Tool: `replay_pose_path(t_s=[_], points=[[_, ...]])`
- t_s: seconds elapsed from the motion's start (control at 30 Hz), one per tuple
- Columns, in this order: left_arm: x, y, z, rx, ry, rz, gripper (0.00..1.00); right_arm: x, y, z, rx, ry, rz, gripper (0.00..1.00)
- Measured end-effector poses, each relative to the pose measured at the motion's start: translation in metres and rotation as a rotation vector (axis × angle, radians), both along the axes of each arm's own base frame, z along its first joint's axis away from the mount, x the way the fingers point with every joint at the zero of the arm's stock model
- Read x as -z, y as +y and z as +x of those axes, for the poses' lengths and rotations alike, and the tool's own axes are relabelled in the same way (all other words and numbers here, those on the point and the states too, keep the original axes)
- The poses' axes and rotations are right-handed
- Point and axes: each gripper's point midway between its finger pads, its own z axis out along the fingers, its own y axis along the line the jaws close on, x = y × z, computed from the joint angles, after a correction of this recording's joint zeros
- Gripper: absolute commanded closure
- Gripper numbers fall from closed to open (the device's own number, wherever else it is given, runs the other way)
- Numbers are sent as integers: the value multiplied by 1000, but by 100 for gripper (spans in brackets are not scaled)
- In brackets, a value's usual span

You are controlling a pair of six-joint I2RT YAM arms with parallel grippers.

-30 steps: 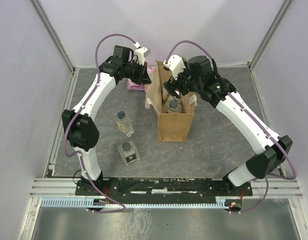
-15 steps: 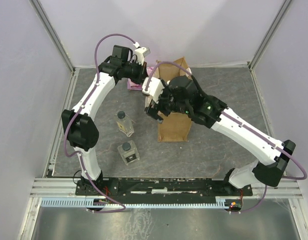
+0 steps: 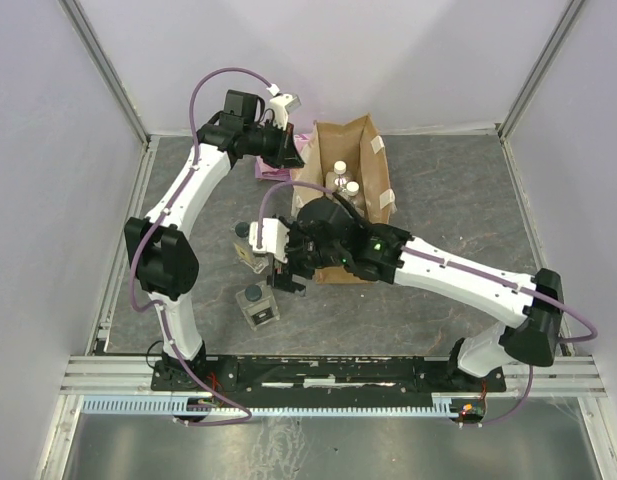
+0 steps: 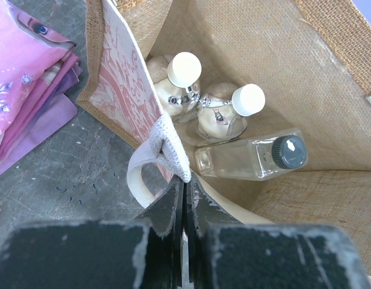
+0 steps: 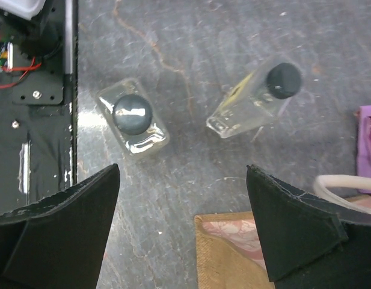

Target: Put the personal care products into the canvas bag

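Counter [image 3: 458, 200] holds it all: bag [image 3: 360, 145] at the back, mouth up, three already in — two white-capped round bottles [image 4: 184, 69] upright, one square bottle [image 4: 251, 158] standing beside them. Left gripper [image 4: 184, 192] is clamped shut on the handle [image 4: 167, 141] at the bag's left rim and props the mouth open; leave it be. Right gripper [image 5: 182, 180] hangs wide and empty over the last two, which sit apart from each other on the counter, near-left of the bag: near bottle [image 5: 132, 114] upright, dark cap up, just beside the base rail [image 5: 44, 126]; far bottle [image 5: 257, 99] seen at a slant, upright or leaning I can't tell. I'd take the near bottle first — centre over it, turn the wrist so the fingers [image 5: 65, 223] meet flat sides, not corners, and neither lands on the rail; drop straight, close low on the body. Clear smooth walls look slippery, so lift slow. Enter the bag from above, clear of handle and upright bottles.
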Motion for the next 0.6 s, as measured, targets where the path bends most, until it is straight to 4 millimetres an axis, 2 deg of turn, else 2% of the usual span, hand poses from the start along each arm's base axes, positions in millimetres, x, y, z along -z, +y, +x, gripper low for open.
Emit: replay_pose_path(t_s=[0.2, 0.4, 0.6], points=[[0, -1, -1, 5, 2, -4, 97, 37, 15, -18, -139, 41, -3, 6], [0, -1, -2, 10, 3, -7, 97, 51, 38, -33, -256, 64, 24, 5], [2, -1, -3, 15, 10, -11, 97, 78, 55, -46, -334, 88, -12, 5]])
